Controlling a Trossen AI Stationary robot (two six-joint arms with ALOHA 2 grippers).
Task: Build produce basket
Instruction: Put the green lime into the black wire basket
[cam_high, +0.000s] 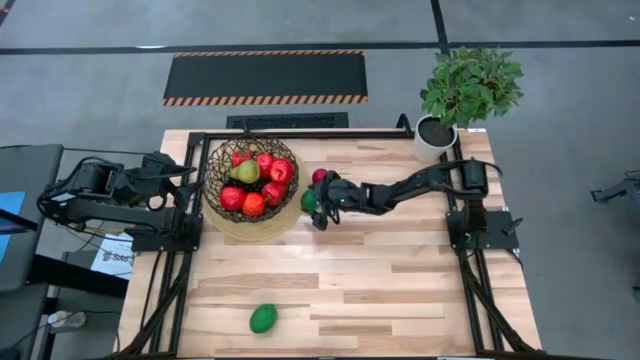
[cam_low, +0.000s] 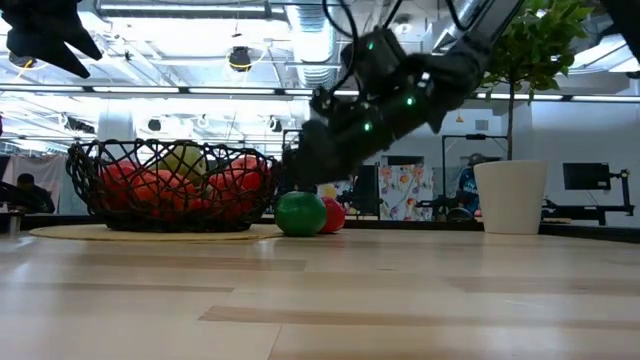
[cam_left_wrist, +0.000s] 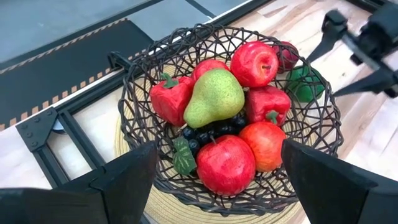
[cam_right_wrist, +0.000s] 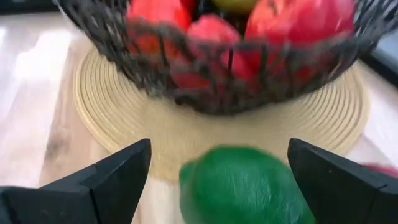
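The basket (cam_high: 251, 180) is seen on a round tan mat (cam_high: 250, 222) toward the table's far left, directly ahead of the right gripper (cam_high: 317, 207). Its wire rim lies just beyond the fingertips, with a narrow strip of mat between.

Inside it, one yellow-green pear (cam_left_wrist: 214, 97), a dark grape bunch (cam_left_wrist: 208, 134) and roughly seven red pieces, apples and peppers, are counted. Outside it, three pieces are seen: a green oval (cam_right_wrist: 245, 185) between the right gripper's widely spread fingers, untouched by either as far as can be told; a red fruit (cam_high: 319, 176) just beside the gripper on its far side; and a second green oval (cam_high: 263, 318) well in front of it, alone on broad bare planks near the front edge.

The left gripper (cam_high: 172, 172) is held above the table's left edge by the basket, its fingers spread and empty.
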